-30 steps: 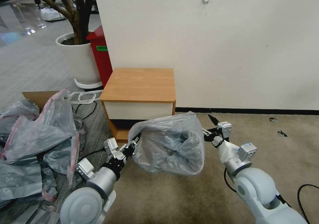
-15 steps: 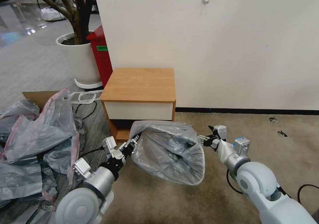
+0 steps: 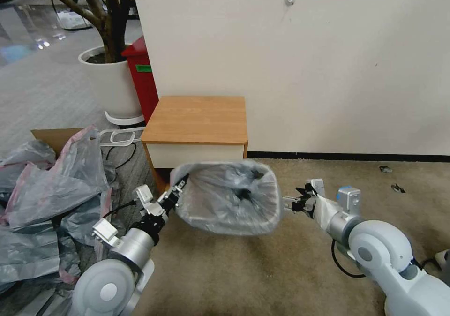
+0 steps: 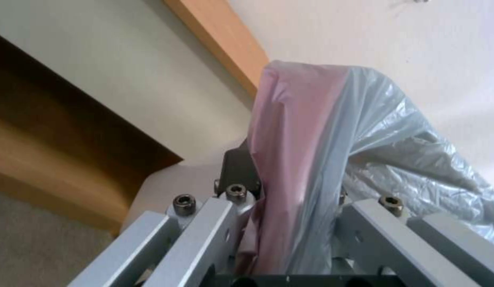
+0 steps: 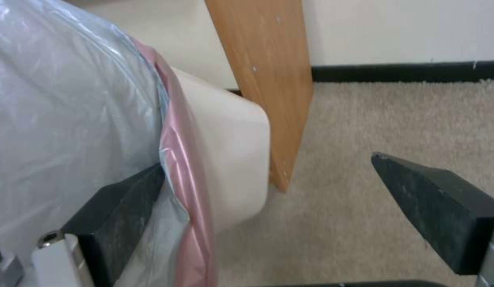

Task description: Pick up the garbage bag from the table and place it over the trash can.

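Carpet and a white wall frame our work, just in front of the table (image 3: 197, 119). We have the garbage bag (image 3: 229, 199) draped over the trash can (image 5: 231, 159), which is held off the floor in front of the table. Our left tool (image 3: 174, 195) pinches the bag's pink rim on the side nearer the wall corner; our right tool (image 3: 291, 202) stands spread, one finger (image 5: 119, 203) touching the film. We judge the thin rim could slip off if the left tool pulls unevenly.
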